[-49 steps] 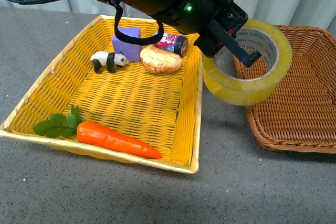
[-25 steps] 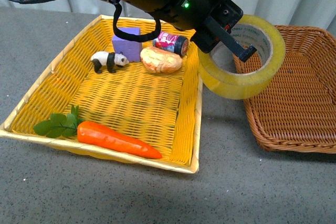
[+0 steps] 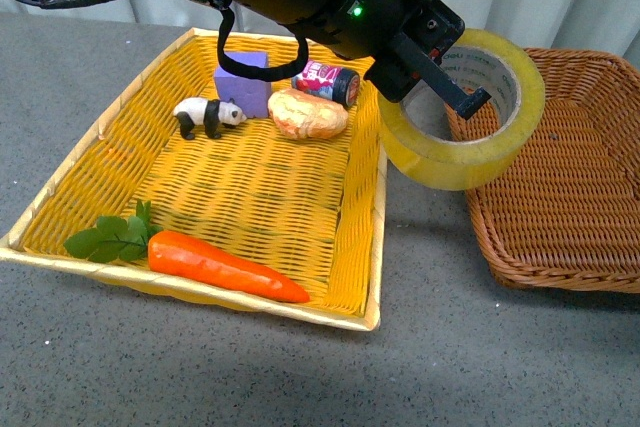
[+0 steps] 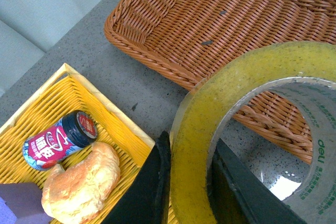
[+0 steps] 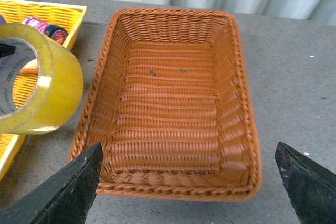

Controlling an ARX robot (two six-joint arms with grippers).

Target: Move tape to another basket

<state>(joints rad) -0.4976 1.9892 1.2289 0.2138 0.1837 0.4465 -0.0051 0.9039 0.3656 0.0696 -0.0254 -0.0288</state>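
- Carrot (image 3: 225, 267), panda (image 3: 205, 115) and bread (image 3: 308, 114) lie in yellow basket (image 3: 60, 202).
- Left gripper (image 3: 428, 85) pinches tape's (image 3: 450, 162) wall, one finger through its hole.
- Tape hangs aloft between both baskets.
- Right gripper (image 5: 188, 156), spread wide and empty, hovers short of brown basket (image 3: 560, 197).

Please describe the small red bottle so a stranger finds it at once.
Find the bright yellow woven basket and its far corner nearest the dark brown wicker basket. There, behind the golden bread roll, beside the purple block, a small bottle lies on its side; it alone has a red label and black cap.
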